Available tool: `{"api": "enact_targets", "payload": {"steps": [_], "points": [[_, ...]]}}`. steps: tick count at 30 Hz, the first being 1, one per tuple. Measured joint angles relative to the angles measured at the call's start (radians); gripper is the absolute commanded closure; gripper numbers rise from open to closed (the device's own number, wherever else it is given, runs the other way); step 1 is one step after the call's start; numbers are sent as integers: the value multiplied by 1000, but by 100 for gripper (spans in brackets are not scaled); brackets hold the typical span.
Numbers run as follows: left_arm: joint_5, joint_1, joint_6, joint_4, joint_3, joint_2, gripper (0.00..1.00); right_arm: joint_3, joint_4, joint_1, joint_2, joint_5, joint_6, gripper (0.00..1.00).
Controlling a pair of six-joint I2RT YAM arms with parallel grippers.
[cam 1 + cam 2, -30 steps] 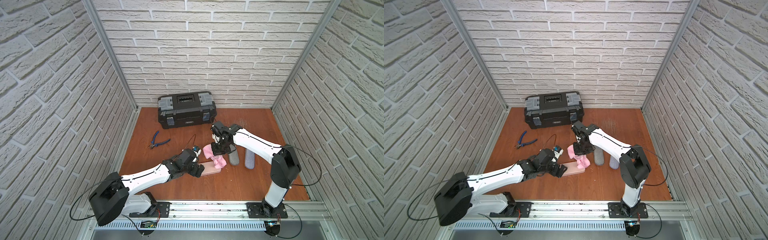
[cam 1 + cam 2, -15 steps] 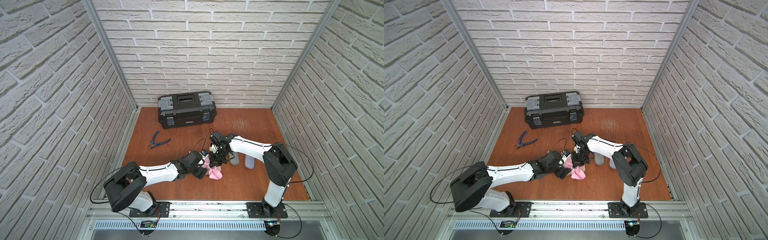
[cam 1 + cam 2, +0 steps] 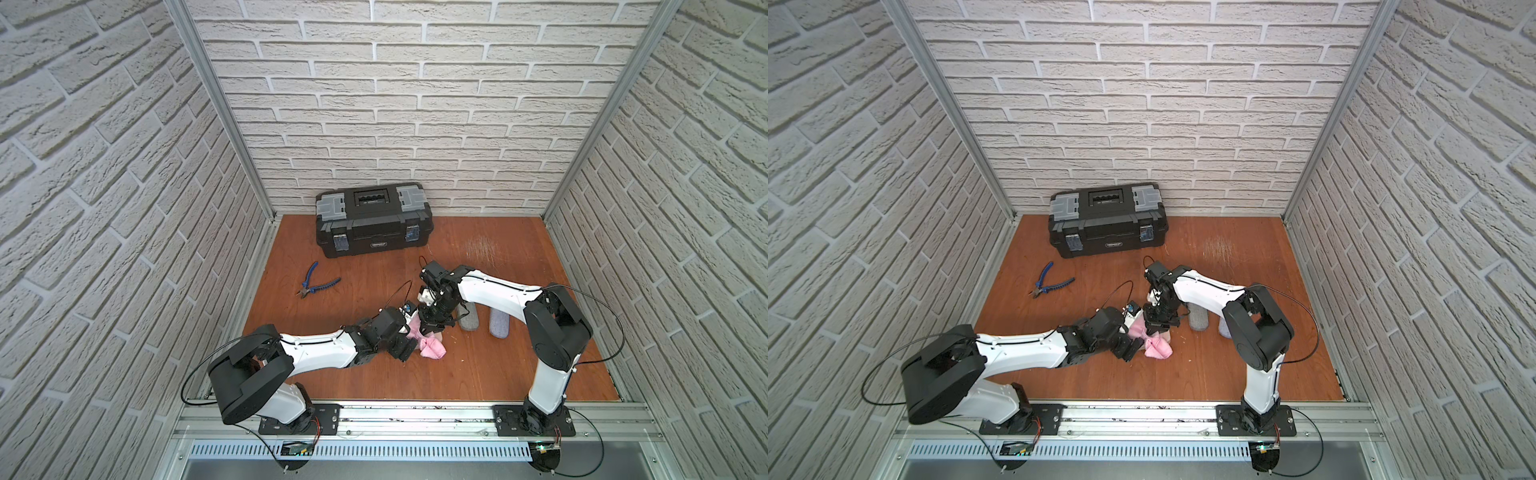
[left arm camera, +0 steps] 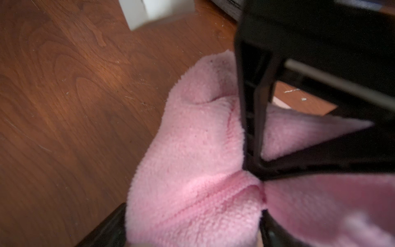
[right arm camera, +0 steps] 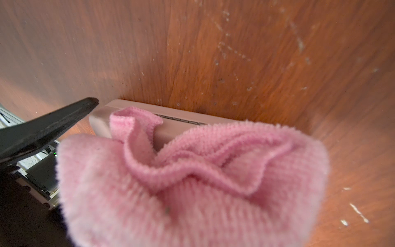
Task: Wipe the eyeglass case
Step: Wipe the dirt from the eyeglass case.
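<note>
The eyeglass case [image 5: 177, 126], pale beige with a hinge along one side, lies on the wooden floor. A pink cloth [image 3: 432, 350] [image 3: 1158, 348] is draped over most of it, so in both top views it is almost wholly hidden. My right gripper [image 3: 432, 326] [image 3: 1156, 326] points down, shut on the cloth [image 5: 192, 181] and pressing it onto the case. My left gripper [image 3: 405, 347] [image 3: 1129, 347] comes in low from the left. Its fingers [image 4: 106, 233] stand wide on either side of the cloth-covered case end, and one finger [image 5: 53, 126] lies against the case's corner.
A black toolbox [image 3: 372, 224] stands against the back wall. Blue-handled pliers [image 3: 318, 286] lie at the left of the floor. Two grey felt oblong pouches [image 3: 468, 320] [image 3: 498, 325] lie just right of the right gripper, under its arm. Brick walls close three sides.
The right gripper has come forward and down with the pink cloth, onto the case and close to the left gripper. The case, exposed a second ago, is now mostly covered.
</note>
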Motion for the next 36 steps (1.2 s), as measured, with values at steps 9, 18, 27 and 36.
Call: {"api": "enact_targets", "payload": {"steps": [9,18,27,36], "points": [[24,-24,-2,9,-27,-12,9,48,-118,-56,-47,241,-71,98],[63,-42,-5,-72,-48,-16,26,-43,109,28,-45,9,63,98],[44,-60,-10,-56,-52,-9,38,9,-49,-89,-61,255,-43,98],[23,-79,-32,-53,-65,-23,52,11,58,23,-43,92,9,98]]}}
